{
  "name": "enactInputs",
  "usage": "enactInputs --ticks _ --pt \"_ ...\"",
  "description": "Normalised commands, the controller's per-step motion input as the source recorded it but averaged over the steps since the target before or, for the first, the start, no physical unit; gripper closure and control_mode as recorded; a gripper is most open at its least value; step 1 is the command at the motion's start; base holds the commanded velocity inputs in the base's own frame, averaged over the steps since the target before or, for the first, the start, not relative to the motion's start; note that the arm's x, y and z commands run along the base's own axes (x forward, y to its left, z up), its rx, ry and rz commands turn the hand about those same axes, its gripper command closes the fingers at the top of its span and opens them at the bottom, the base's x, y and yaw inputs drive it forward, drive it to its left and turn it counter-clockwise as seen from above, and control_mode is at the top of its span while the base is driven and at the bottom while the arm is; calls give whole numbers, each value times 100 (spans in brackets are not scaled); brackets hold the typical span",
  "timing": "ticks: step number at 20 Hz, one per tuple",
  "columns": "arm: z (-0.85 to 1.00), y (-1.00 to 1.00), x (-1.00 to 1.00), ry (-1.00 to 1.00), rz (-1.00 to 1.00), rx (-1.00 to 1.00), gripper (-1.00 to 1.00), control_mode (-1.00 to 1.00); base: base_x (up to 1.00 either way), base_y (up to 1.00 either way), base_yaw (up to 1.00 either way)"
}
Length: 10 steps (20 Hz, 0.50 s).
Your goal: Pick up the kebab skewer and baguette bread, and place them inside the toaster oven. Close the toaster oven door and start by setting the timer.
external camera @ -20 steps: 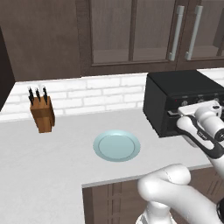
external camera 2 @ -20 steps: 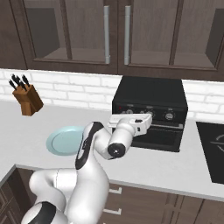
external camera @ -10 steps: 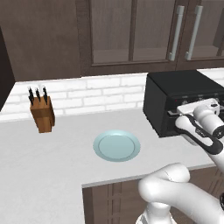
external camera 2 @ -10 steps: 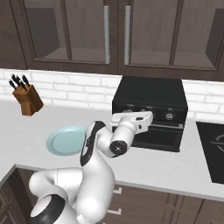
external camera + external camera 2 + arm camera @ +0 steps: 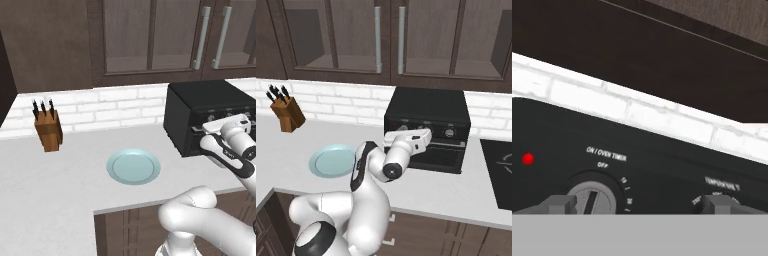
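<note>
- Hand view: I read "ON / OVEN TIMER" and "OFF" above a silver knob (image 5: 592, 199); red light (image 5: 528, 159) at 9 o'clock.
- Gripper (image 5: 637, 204) spread, holding nothing.
- Oven (image 5: 427, 106) on counter (image 5: 466, 192), door (image 5: 443, 156) closed.

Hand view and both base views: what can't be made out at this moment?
- Silver timer knob: lower half cut off at the bottom of the hand view.
- Gripper: jaw gap unclear; fingers blend into the boxy matte-black toaster oven in the right base view.
- Oven contents: its dark door reveals nothing.
- Pale blue round plate: bare.
</note>
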Motion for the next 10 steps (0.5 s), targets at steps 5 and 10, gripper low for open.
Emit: enactInputs --ticks 5,10 --pt "0 0 14 0 0 0 -100 -100 0 0 0" --pt "0 0 6 0 0 0 -100 -100 0 0 0"
